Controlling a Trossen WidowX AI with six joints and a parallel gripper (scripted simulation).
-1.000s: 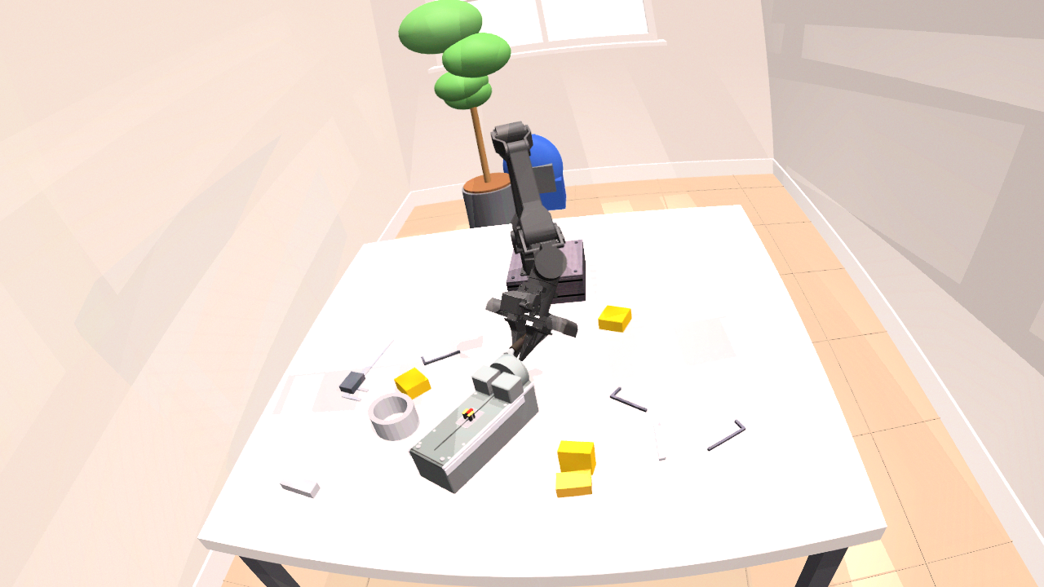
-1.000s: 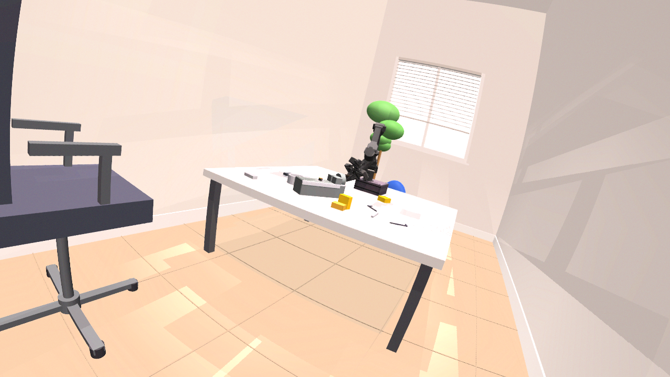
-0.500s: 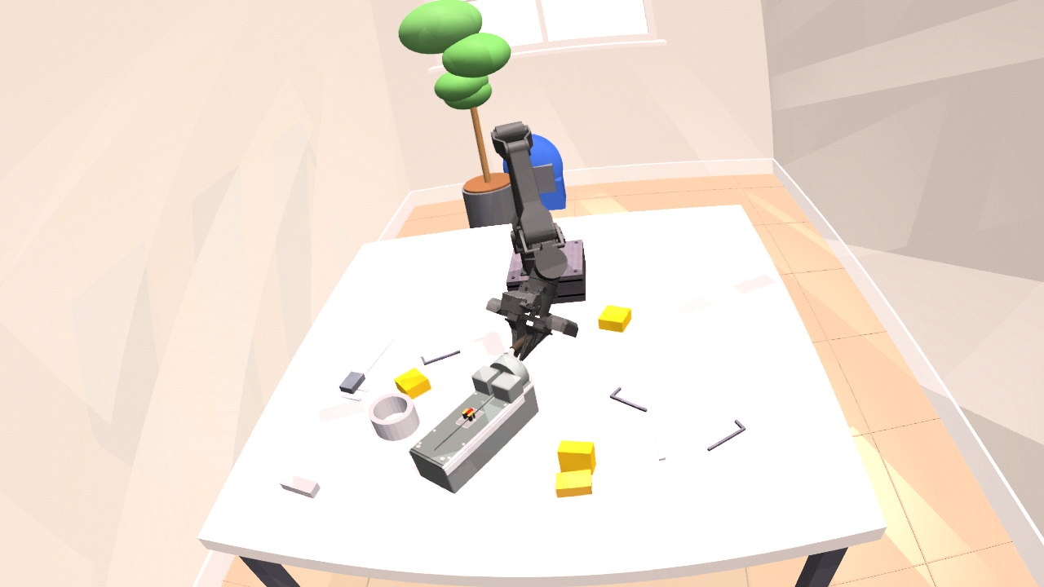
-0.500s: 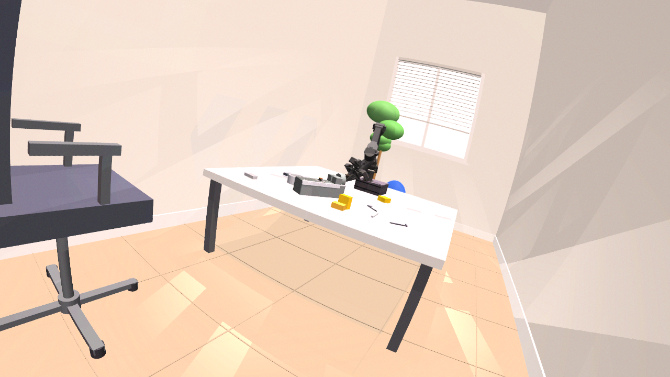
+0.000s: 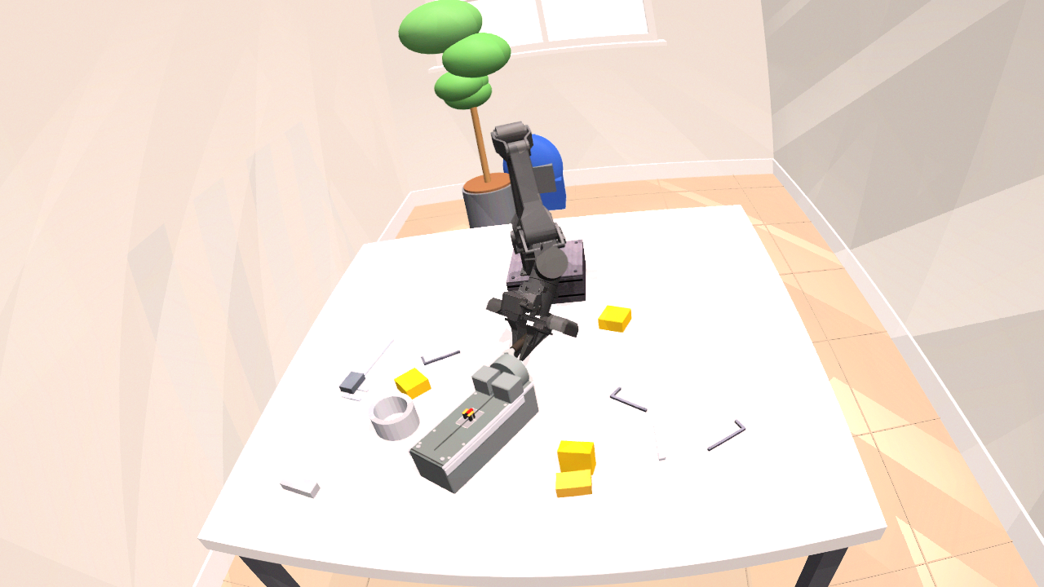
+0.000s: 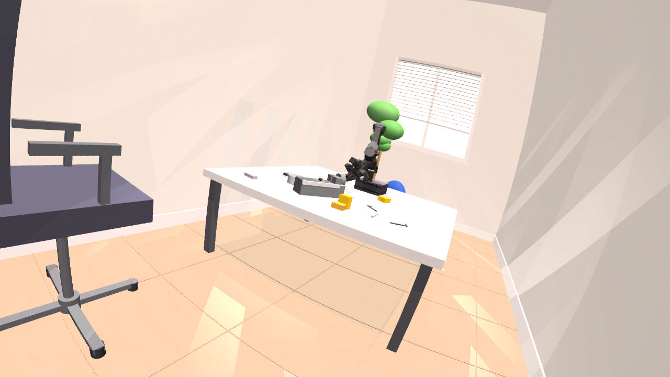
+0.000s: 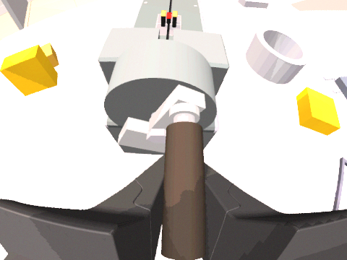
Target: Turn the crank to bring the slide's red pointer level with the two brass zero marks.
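Note:
The grey machine (image 5: 478,430) (image 6: 321,188) stands on the table with its round housing (image 7: 163,61) toward the arm. A white crank arm (image 7: 137,133) sits on the housing's face and carries a brown handle (image 7: 184,180). My gripper (image 5: 519,346) (image 7: 179,162) is shut on the brown handle, one dark finger on each side. The red pointer (image 7: 168,15) stands between two yellow-topped brass marks (image 7: 163,14) (image 7: 175,14) on the machine's top. In the wrist view the pointer looks about level with them, perhaps slightly nearer the housing. The exact offset is too small to tell.
A white ring (image 5: 394,418) (image 7: 275,55) and a yellow block (image 5: 412,382) (image 7: 318,111) lie to one side of the machine. Two yellow blocks (image 5: 576,457) (image 5: 573,483) stand on the other side. Another yellow block (image 5: 614,319) and dark hex keys (image 5: 629,399) (image 5: 727,435) lie farther right.

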